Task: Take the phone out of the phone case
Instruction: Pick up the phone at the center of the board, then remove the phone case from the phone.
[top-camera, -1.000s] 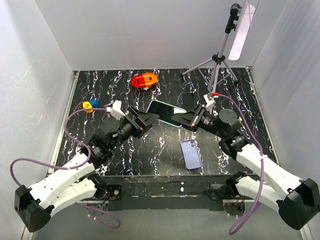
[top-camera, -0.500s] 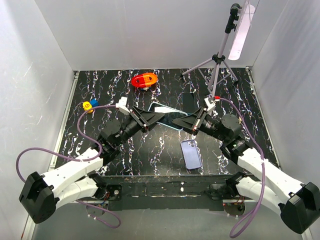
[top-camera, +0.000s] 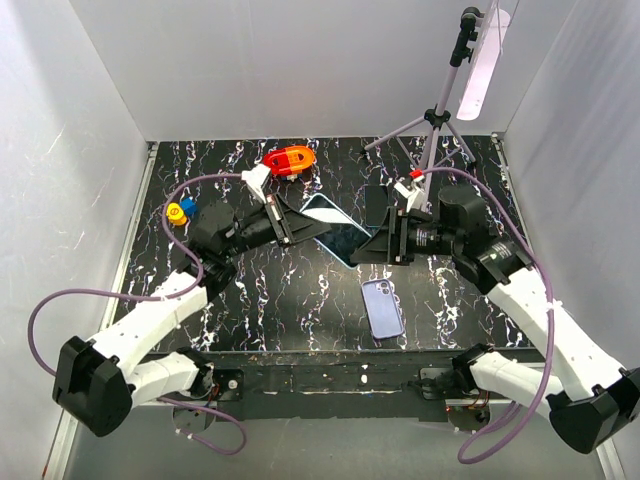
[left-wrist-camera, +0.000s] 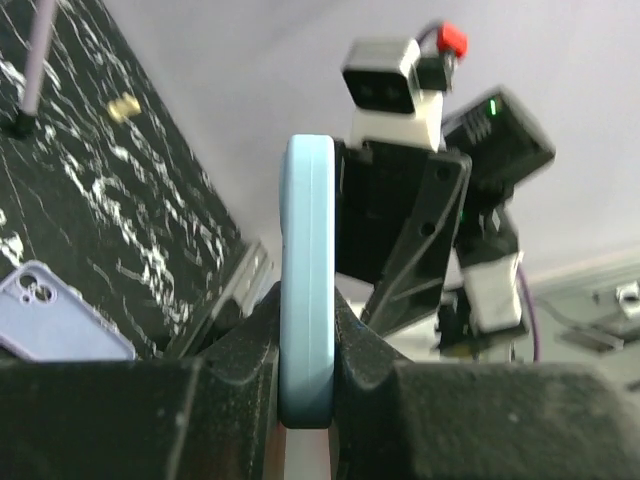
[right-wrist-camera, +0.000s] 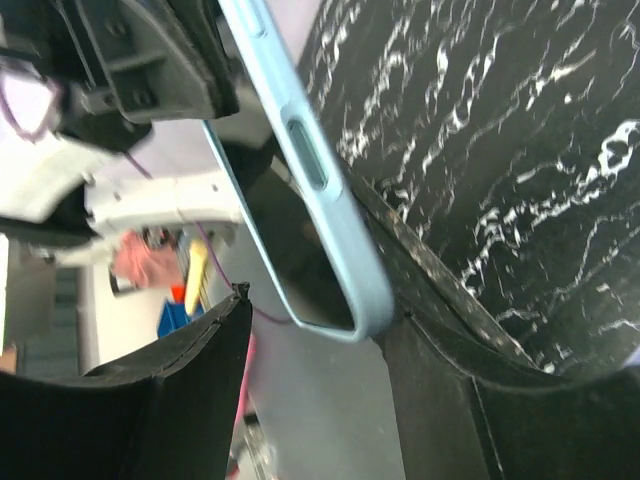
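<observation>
Phone (top-camera: 350, 235) in light-blue case (left-wrist-camera: 306, 290), aloft and tilted over table (top-camera: 300, 295) middle. Left gripper (left-wrist-camera: 307, 340) pinches its edge. Right gripper (right-wrist-camera: 320, 325) spread round the other end. Judged light, stiff, glass fragile. Case rim probably soft: peel at a corner.

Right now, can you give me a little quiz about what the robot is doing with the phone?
1. True or false: the left hand is clamped on the edge of the light-blue flat phone.
2. Pick one. Where is the lilac rectangular phone case?
A. lying flat on the black white-veined table
B. standing up on its edge
C. held up in the air
3. Fill in the gap: the right hand sits ____ around the end of the phone, not squeezing it.

Key: 1 true; 2 A; 3 open.
</observation>
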